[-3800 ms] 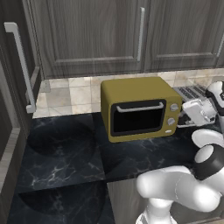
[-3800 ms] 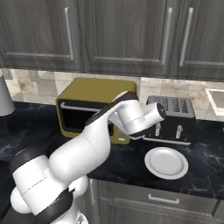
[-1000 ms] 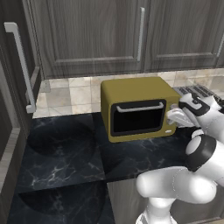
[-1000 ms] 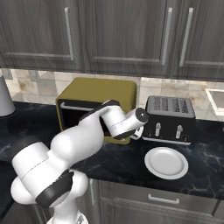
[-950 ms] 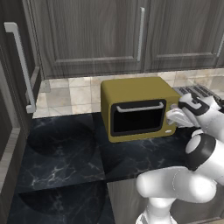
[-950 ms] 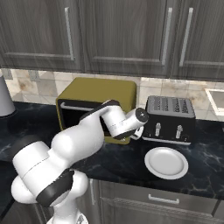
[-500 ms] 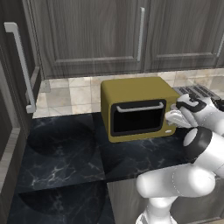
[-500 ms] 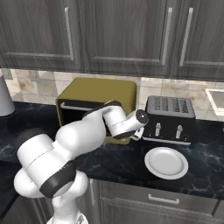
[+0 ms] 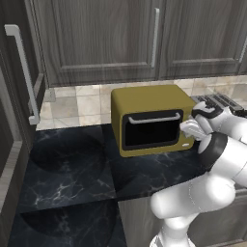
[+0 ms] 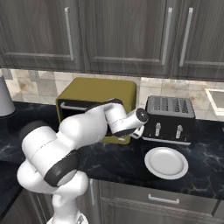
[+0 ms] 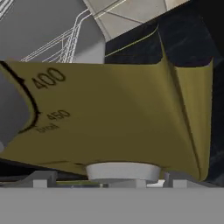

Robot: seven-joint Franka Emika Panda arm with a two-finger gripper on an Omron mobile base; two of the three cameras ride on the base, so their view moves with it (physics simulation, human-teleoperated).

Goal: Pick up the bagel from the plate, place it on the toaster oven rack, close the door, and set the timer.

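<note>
Oven: mustard-yellow boxy toaster oven (image 9: 153,118) on the black marble counter (image 9: 72,169); its dark glass door (image 9: 150,132) with silver bar handle is shut

Plate: small white round plate (image 10: 166,162) lies bare in front of the black slot toaster (image 10: 169,119); no bagel on it, presumably already inside the oven

Gripper: two-finger gripper (image 9: 189,131) at the oven's knob panel; jaws wide apart, holding nothing

Knob: pale silver knob (image 11: 124,171) sits centred just ahead of the fingertips, below the temperature dial (image 11: 15,109)

Step, judged: setting the timer; stay square to the panel, straddle the knob evenly, close firmly, then twist without sliding off
</note>
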